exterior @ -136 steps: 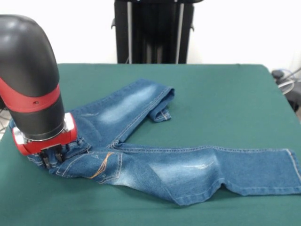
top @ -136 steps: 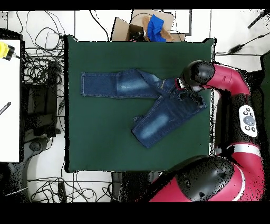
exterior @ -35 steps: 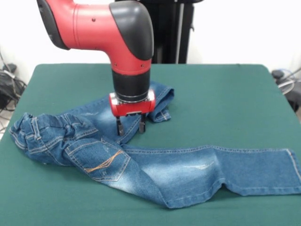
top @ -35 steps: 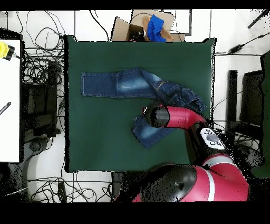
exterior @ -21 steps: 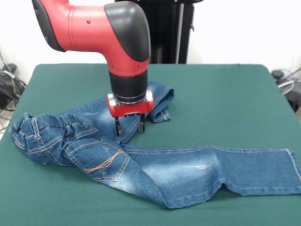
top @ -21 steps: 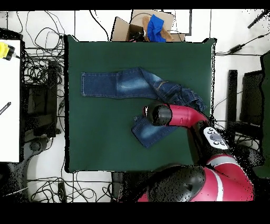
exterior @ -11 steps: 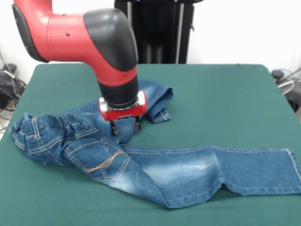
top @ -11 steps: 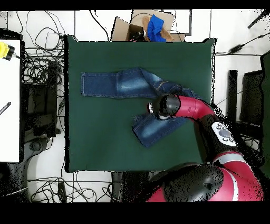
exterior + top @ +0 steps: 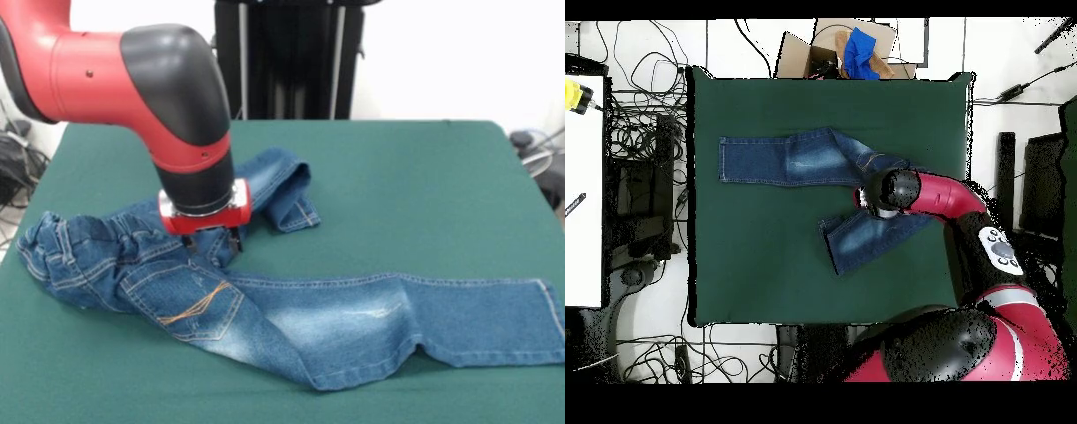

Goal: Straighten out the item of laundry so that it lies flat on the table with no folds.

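Gripper (image 9: 214, 243) low on rumpled jeans (image 9: 291, 309)

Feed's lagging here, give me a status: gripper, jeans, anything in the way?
Gripper down on the jeans at the crotch, jaws open. Far leg folded over at its end, waistband bunched, near leg flat. Nothing else on the table.

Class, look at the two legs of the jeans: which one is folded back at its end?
The shorter-looking leg, beside the gripper: its hem is doubled under. The other leg lies stretched out full length across the table.
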Controlling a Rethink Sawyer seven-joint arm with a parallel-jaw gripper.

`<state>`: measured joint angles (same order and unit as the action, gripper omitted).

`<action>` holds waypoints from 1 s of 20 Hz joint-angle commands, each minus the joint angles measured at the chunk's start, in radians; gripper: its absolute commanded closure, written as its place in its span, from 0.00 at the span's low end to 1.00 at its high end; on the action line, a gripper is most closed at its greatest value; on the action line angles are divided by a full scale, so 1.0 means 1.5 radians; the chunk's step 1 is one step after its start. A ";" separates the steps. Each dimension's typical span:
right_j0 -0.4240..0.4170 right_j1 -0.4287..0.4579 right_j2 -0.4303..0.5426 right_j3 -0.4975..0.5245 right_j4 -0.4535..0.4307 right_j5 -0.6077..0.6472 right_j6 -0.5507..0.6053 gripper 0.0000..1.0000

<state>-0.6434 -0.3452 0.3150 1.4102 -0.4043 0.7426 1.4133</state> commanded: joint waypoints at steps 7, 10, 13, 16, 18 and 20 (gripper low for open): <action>-0.052 -0.014 0.043 -0.049 -0.052 0.017 -0.129 0.00; -0.067 -0.021 0.045 -0.027 -0.058 0.001 -0.124 0.00; -0.080 -0.035 0.049 -0.012 -0.056 0.007 -0.125 0.00; -0.081 -0.052 0.052 -0.009 -0.050 0.029 -0.124 0.00; -0.084 -0.064 0.055 -0.002 -0.047 0.038 -0.122 0.00; -0.088 -0.079 0.059 0.008 -0.040 0.045 -0.117 0.00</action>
<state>-0.7539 -0.3841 0.3620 1.4022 -0.4051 0.7603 1.4030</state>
